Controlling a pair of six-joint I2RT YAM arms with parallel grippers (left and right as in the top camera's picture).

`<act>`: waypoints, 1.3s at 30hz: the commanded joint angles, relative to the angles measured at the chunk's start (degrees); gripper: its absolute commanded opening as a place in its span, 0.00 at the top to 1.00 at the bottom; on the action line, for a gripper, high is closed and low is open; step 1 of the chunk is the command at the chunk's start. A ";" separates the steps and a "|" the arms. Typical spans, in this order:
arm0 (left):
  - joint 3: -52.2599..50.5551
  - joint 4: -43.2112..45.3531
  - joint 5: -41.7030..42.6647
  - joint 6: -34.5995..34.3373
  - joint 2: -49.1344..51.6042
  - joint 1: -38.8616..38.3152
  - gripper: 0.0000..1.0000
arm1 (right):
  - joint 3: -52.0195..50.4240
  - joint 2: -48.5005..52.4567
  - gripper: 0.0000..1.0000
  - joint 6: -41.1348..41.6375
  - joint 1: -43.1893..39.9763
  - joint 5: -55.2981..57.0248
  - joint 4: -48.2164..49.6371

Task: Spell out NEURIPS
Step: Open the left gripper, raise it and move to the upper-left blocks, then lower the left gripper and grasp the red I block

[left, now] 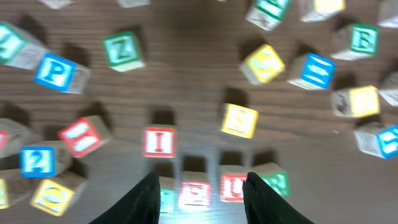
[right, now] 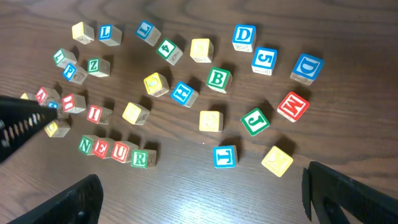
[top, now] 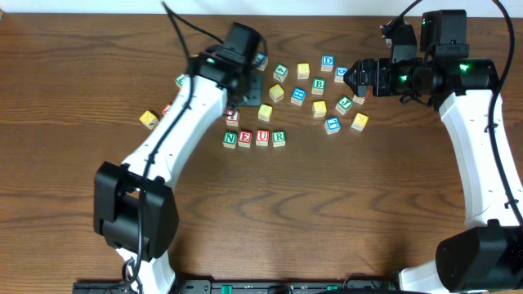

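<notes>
Four cubes stand in a row on the table reading N (top: pixel 230 139), E (top: pixel 245 139), U (top: pixel 261 137), R (top: pixel 279 137). The row also shows in the right wrist view, from N (right: pixel 87 145) to R (right: pixel 139 157). A red I cube (left: pixel 159 142) (right: pixel 93 113) lies just behind the row. A blue P cube (left: pixel 56 71) sits further back left. My left gripper (left: pixel 202 196) (top: pixel 243 90) hovers over the row, its view blurred, jaws apart with nothing between them. My right gripper (right: pixel 211 199) (top: pixel 355 79) hangs wide open and empty above the right-hand cubes.
Loose cubes are scattered behind and right of the row: green Z (left: pixel 121 50), green B (right: pixel 218 79), blue D (right: pixel 244 36), blue 5 (right: pixel 263 60), red M (right: pixel 292 106), green J (right: pixel 255 121) and several yellow ones (left: pixel 239 119). The left arm (right: pixel 18 121) crosses the cluster's left side.
</notes>
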 commanded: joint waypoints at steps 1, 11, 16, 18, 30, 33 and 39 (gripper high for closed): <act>1.38 -0.26 0.81 3.50 -1.27 2.03 0.57 | 0.92 0.02 0.01 -0.63 -0.39 0.09 -0.11; 1.36 0.79 0.28 8.15 -1.27 3.23 0.57 | 0.92 0.02 0.01 -0.63 -0.39 0.09 -0.11; 1.36 1.68 0.15 8.22 -1.27 4.92 0.57 | 0.92 0.02 0.01 -0.63 -0.39 0.09 -0.11; 1.22 1.62 0.17 7.96 -1.16 5.81 0.57 | 0.92 0.02 0.01 -0.63 -0.39 0.09 -0.11; -0.24 0.76 0.81 7.82 5.49 5.53 0.57 | 0.92 0.02 0.01 -0.63 -0.39 0.09 -0.11; -0.26 0.09 0.81 7.78 7.28 5.44 0.52 | 0.92 0.02 0.01 -0.63 -0.39 0.09 -0.11; -0.33 -0.11 0.81 7.78 10.34 5.20 0.45 | 0.92 0.02 0.01 -0.63 -0.39 0.09 -0.11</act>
